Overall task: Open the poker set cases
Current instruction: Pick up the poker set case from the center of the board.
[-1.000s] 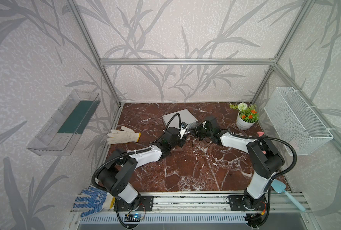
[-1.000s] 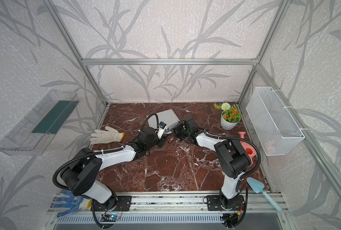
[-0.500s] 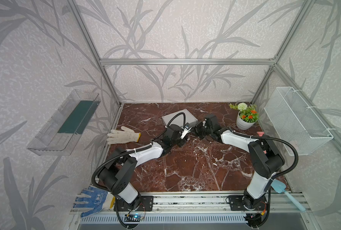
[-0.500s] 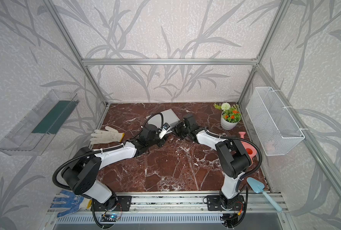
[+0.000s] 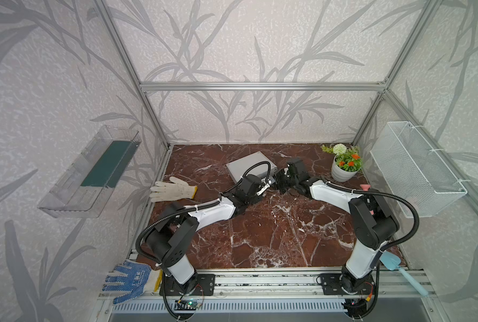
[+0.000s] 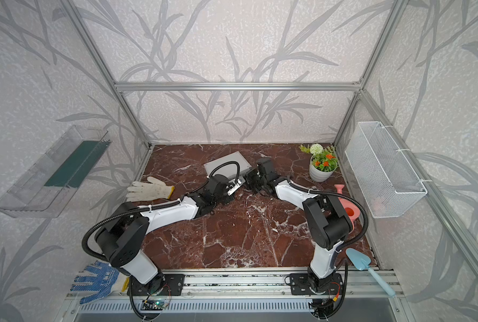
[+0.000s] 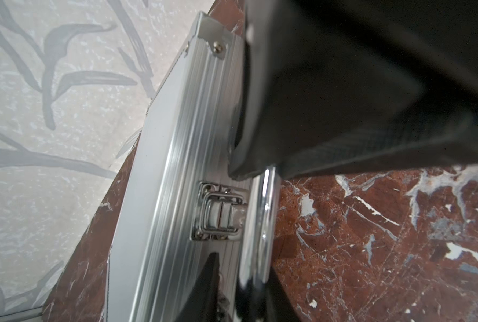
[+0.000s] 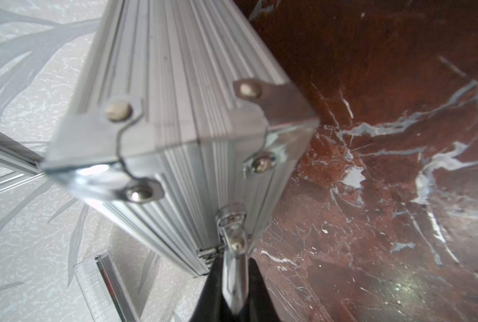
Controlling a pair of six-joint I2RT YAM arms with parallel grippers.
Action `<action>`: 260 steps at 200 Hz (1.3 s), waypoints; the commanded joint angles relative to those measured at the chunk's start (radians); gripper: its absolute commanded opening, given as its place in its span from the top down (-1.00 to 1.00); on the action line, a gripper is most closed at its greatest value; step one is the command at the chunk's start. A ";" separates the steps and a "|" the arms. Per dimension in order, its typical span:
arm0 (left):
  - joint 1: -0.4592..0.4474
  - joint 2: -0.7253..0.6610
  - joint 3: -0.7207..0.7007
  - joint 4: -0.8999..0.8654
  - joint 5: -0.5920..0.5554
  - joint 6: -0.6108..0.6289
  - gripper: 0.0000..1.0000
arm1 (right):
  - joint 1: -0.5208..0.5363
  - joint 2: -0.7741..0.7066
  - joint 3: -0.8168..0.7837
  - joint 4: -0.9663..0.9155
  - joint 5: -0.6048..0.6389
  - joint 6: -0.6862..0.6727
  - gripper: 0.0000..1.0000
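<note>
Bare marble table [image 5: 274,237] fronts the case [image 5: 243,166]. Left gripper [image 5: 263,187] and right gripper [image 5: 279,182] crowd its near edge. A flowerpot [image 5: 342,174] stands right.

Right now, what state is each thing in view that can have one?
poker case: closed, lying flat.
latch: looks fastened.
chrome handle: pinched between the right fingers.
right fingers: shut on the chrome handle.
left fingers: at the chrome handle beside the latch; grip unclear.
flower pot: upright.
white glove: lying flat.
</note>
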 commanded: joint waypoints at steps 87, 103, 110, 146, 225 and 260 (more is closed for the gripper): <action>0.094 -0.117 -0.067 0.034 0.234 -0.179 1.00 | -0.055 -0.166 -0.058 0.145 -0.016 -0.067 0.03; 0.127 -0.126 -0.062 0.026 0.305 -0.217 1.00 | -0.086 -0.200 -0.086 0.131 -0.012 -0.112 -0.21; 0.138 -0.125 -0.058 0.020 0.328 -0.231 1.00 | -0.101 -0.216 -0.100 0.127 -0.015 -0.131 -0.25; 0.174 -0.116 -0.014 -0.024 0.418 -0.276 1.00 | -0.144 -0.308 -0.179 0.099 -0.058 -0.335 -0.01; 0.200 -0.166 0.058 -0.114 0.562 -0.353 1.00 | -0.010 -0.137 -0.475 0.734 -0.082 -0.272 -0.14; 0.203 -0.175 0.095 -0.157 0.624 -0.377 1.00 | 0.049 0.013 -0.467 0.982 -0.043 -0.158 -0.03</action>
